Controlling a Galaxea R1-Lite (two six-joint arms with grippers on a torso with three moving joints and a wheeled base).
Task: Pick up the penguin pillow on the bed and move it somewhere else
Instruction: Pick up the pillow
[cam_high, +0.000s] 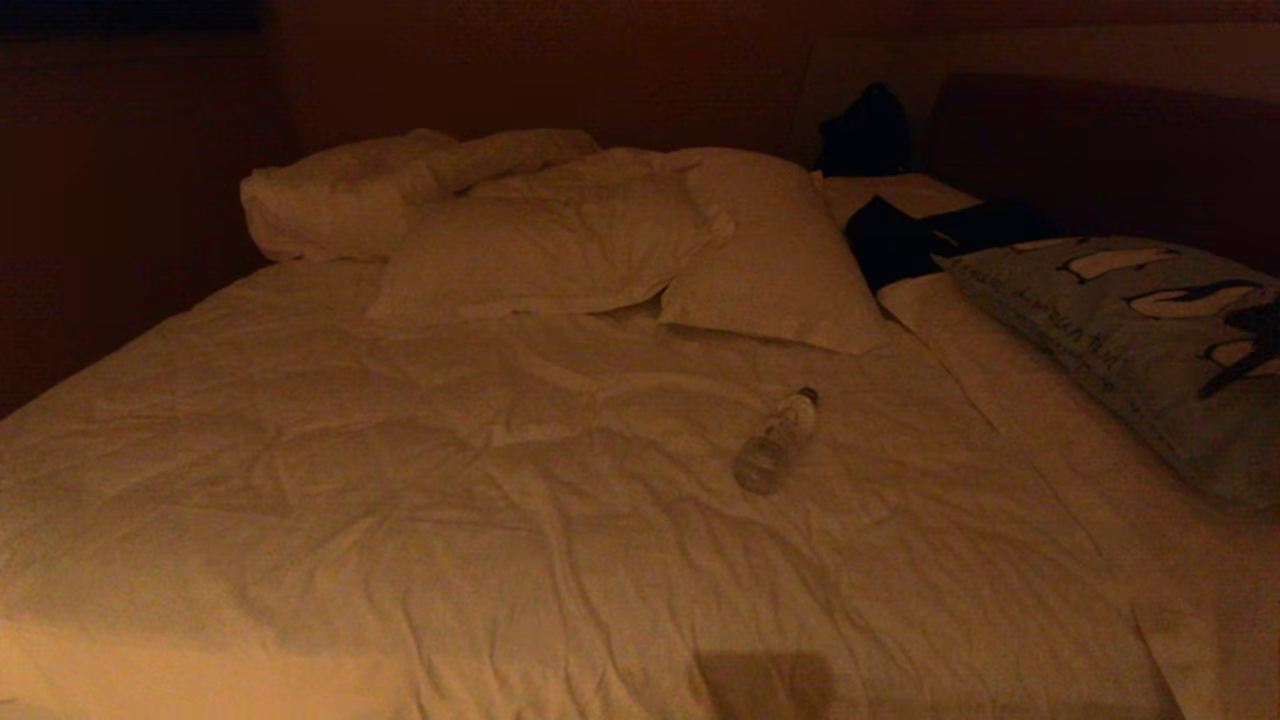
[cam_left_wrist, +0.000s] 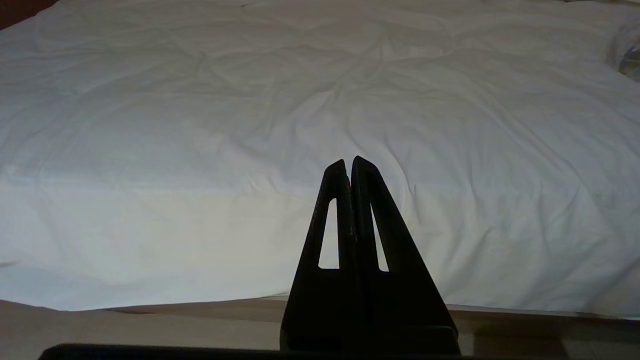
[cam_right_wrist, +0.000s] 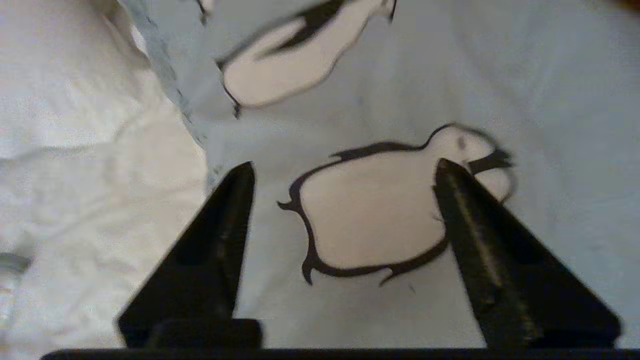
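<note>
The penguin pillow (cam_right_wrist: 380, 90) lies on the right side of the bed (cam_high: 400, 520), its grey-blue face up, and the right hand (cam_right_wrist: 345, 172) hangs just over it with its two dark fingers (cam_right_wrist: 220, 240) spread wide apart, grasping nothing. Between those fingers sits one printed penguin, white-bodied with a black outline, and the pillow's flanged edge runs along beside the white bedding. In the head view the same pillow (cam_high: 1130, 330) reaches to the right edge of the picture, and a dark shape at that edge lies over its print; I cannot tell what that shape is.

The left hand (cam_left_wrist: 350, 162) is parked low at the near side of the bed, its fingers (cam_left_wrist: 372, 220) pressed flat together, clenched on nothing, pointing across the wrinkled white duvet (cam_left_wrist: 250, 125).

Nearer the middle of the bed a clear plastic bottle (cam_high: 775, 442) lies on its side on the duvet, well apart from the penguin pillow. Further back, two plain white pillows (cam_high: 560, 250) lean against each other, with a rumpled roll of white bedding (cam_high: 340, 200) behind them on the left. A dark piece of cloth (cam_high: 890, 240) lies at the head of the bed, between the white pillows and the penguin pillow
</note>
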